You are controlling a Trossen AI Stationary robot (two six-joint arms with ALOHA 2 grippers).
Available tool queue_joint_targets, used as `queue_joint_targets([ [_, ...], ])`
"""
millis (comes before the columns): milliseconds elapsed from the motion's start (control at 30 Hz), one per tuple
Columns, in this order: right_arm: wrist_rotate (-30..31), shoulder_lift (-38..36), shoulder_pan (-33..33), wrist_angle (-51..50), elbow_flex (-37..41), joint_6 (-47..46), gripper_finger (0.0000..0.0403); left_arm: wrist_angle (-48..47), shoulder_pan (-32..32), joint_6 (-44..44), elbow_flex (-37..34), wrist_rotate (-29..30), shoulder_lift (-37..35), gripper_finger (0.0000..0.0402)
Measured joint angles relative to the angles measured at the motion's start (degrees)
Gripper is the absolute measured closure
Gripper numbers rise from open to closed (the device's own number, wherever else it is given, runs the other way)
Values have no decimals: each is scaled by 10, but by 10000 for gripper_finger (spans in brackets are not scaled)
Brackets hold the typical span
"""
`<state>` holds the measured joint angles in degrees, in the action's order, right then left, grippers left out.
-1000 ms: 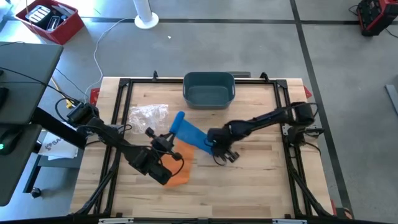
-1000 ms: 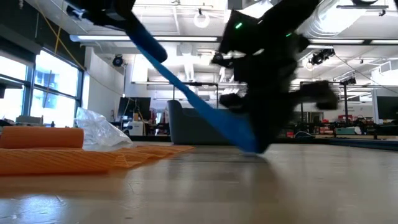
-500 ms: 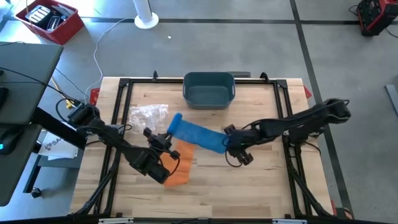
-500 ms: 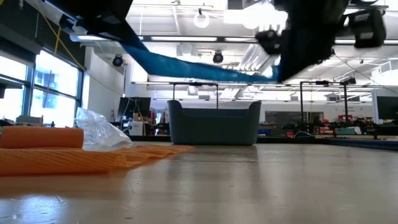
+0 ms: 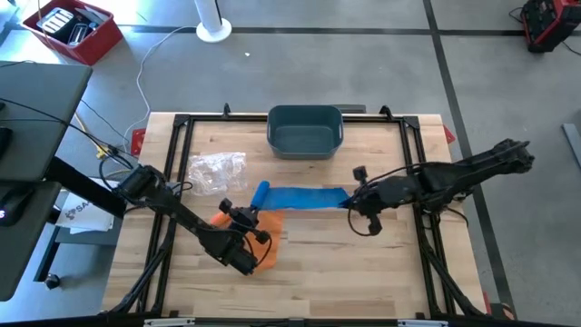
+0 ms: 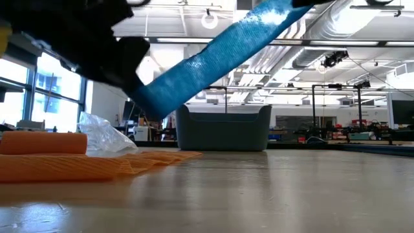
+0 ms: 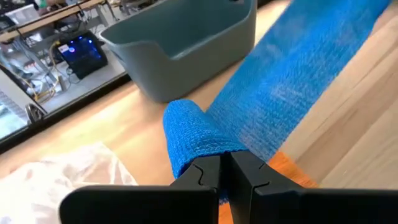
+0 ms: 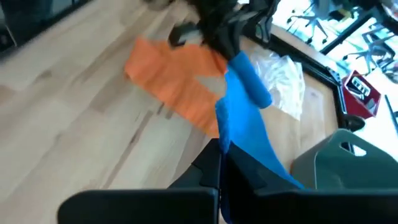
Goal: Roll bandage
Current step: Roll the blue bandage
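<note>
two dark grippers are closed on opposite ends of one blue elastic bandage strip [image 5: 304,196], which is stretched between them above the light wooden table [image 5: 381,272]. the left gripper [image 7: 224,172] is seen in its wrist view pinched shut on the rolled end of the strip, the roll lying just beyond its fingertips. the right gripper [image 8: 219,163] is clamped on the flat free end, the blue band running away from it toward the roll. in the high view the strip is shown lying roughly level across the middle of the table, the roll at its left end and the right gripper at its right end; in the low view it is seen slanting up off the table surface.

a flat orange bandage strip [image 5: 264,238] is spread on the table under and beside the left gripper, with its rolled part visible in the low view. a crumpled clear plastic wrapper [image 5: 216,168] lies near the roll, toward the far left of the table. a grey-blue plastic bin [image 5: 305,130] stands at the far edge, well apart from both grippers.
</note>
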<state>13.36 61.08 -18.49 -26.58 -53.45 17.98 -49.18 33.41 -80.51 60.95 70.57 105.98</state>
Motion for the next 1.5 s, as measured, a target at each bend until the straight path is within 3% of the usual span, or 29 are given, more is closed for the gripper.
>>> queue_joint_targets([
  [200,1,-37,-46,-78,0,-73,403,-21,0,-87,0,-7,42,400],
  [467,-8,-28,-104,-123,0,-160,403,-109,9,-192,0,1,43,401],
  [733,-21,8,-111,-123,0,-194,403,-86,-1,-197,0,38,27,401],
  [900,-40,33,-116,-119,0,-191,403,32,-14,-105,0,14,27,401],
  [1100,-68,49,-98,-71,0,-113,403,145,-52,89,0,-88,27,401],
  [1400,-92,49,-108,-93,-1,-124,403,153,-109,145,-18,-115,26,401],
  [1500,-91,49,-120,-93,-1,-141,403,195,-120,142,-42,-122,26,401],
])
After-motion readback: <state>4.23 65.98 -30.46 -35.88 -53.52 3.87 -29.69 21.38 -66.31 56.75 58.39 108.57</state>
